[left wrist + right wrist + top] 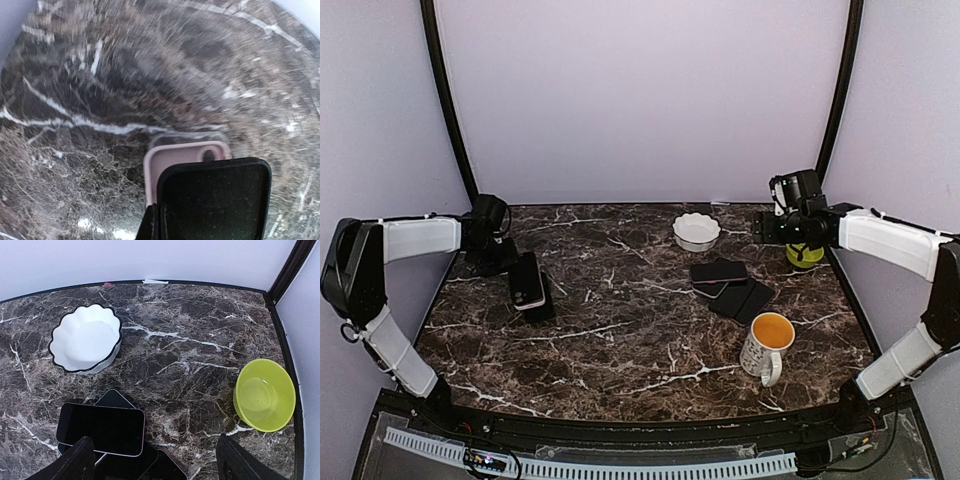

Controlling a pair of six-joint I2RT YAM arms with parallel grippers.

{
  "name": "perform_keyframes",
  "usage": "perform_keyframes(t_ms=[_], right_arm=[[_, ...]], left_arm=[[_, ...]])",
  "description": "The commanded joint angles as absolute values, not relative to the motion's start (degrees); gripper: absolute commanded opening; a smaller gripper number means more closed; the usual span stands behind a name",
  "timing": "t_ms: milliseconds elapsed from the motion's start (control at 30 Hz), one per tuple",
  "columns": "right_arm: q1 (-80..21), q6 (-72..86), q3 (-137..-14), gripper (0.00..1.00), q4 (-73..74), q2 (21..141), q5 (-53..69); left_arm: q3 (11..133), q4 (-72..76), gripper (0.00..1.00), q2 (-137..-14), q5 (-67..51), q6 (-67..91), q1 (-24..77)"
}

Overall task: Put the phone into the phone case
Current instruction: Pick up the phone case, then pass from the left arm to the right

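My left gripper (517, 268) is at the table's left side, shut on a black phone (527, 281) that it holds tilted over the marble. In the left wrist view the black phone (215, 200) fills the lower right, with a pink phone case (172, 162) right behind it, its camera hole showing. One dark finger (150, 227) shows at the bottom edge. My right gripper (770, 228) is open and empty at the back right, above a pile of phones (100, 429) and black cases (742, 299).
A white scalloped bowl (696, 231) stands at the back centre. A lime-green bowl (264, 394) sits by the right wall. A mug with an orange interior (767, 345) stands front right. The table's black rim (850, 300) runs along the right side.
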State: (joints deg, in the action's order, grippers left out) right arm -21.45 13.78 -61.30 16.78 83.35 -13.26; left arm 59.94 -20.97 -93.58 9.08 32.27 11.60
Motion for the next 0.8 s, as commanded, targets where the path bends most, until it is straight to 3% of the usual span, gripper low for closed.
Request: perform_keyframes(t_ms=[0,233,400,567,767], right_arm=[[-23.1,13.5,-63.8,0.84,16.4,82.2,-14.5],[-29.3,11.8,-66.4,0.83,13.8,82.0,-10.8],[-39.9,9.9,-69.5,0.83,2.6,83.3,5.1],[-46.4,18.4,-73.5,0.84,-14.7,90.6,25.6],[-50.9,18.2,-82.4,0.81,-11.9,99.5,24.5]], left_arm=[[61.4,-21.3,0.00,-84.1,14.5,29.4,15.0],[61.6,-20.8,0.00,-76.8,22.2,30.0,23.5],[55.9,-6.8,0.00,-70.2,31.9,28.0,37.0],[51.3,8.5,0.00,-67.1,44.2,20.6,47.4],[49.0,19.7,0.00,-68.7,45.6,12.8,53.4]])
